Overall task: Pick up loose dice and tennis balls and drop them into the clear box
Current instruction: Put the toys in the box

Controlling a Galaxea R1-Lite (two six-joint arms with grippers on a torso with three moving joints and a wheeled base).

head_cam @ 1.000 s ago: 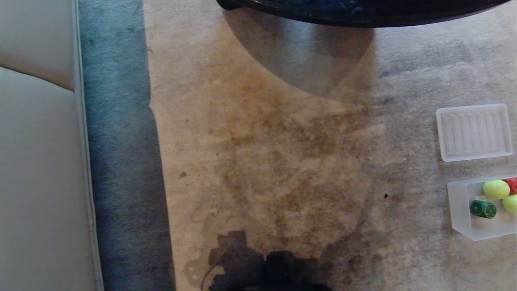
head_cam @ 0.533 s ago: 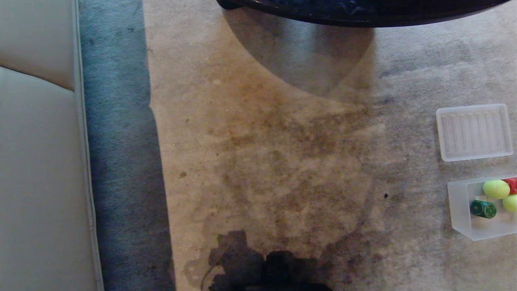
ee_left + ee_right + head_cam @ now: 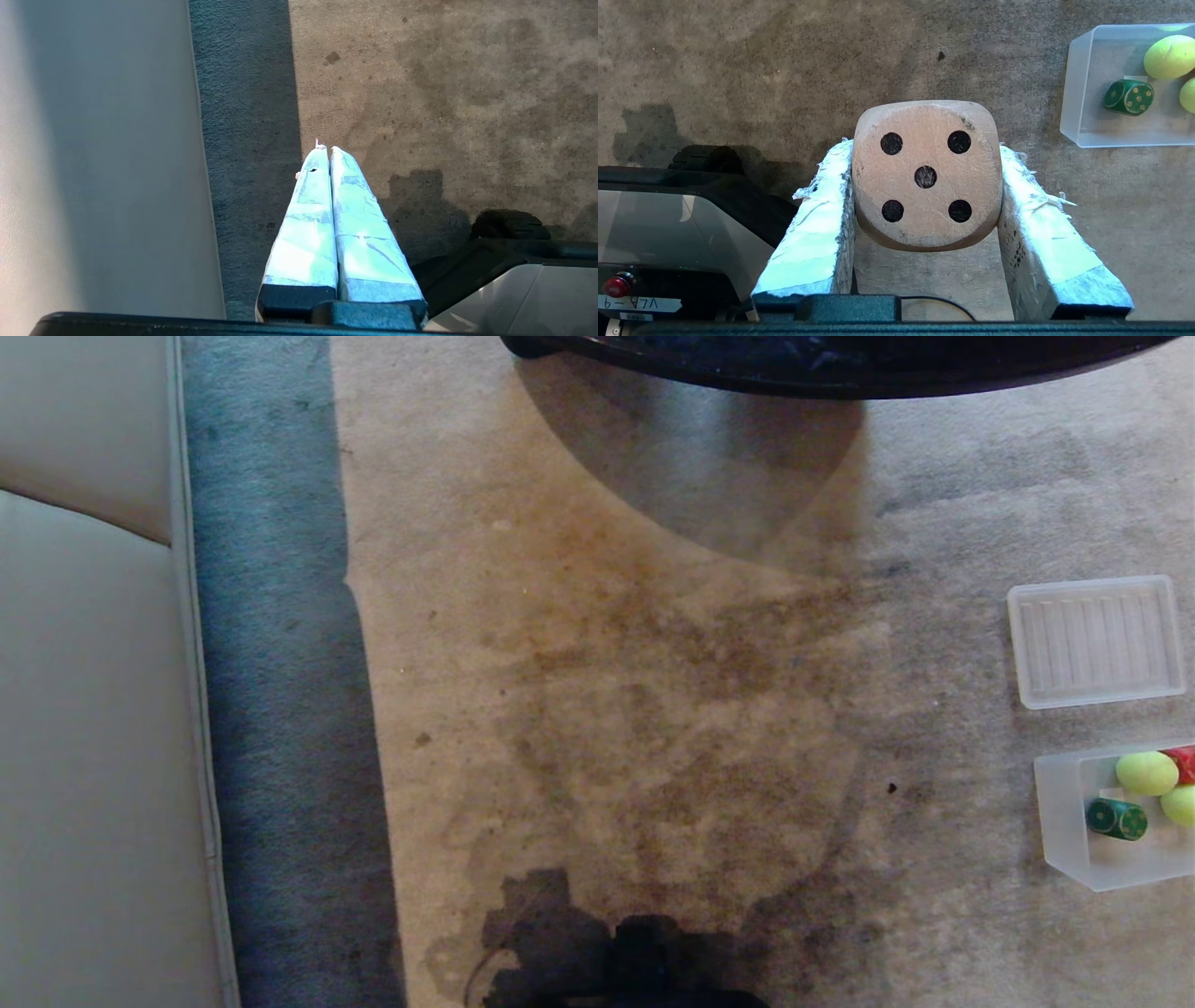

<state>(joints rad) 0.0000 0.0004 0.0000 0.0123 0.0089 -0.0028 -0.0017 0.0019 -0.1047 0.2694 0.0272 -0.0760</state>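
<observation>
Right end effector (image 3: 926, 175) grips the beige die (image 3: 927, 175) above carpet; left end effector (image 3: 330, 151) closed, empty

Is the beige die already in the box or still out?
Out: the beige die sits between the right end effector's fingers, away from the box.

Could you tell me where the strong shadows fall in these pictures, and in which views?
Head view: the dark table casts a rounded shadow on the carpet, and the robot's own shadow sits at the bottom edge. Left wrist view: a shaded band runs beside the sofa. Right wrist view: the robot's shadow falls on the carpet at the left.
</observation>
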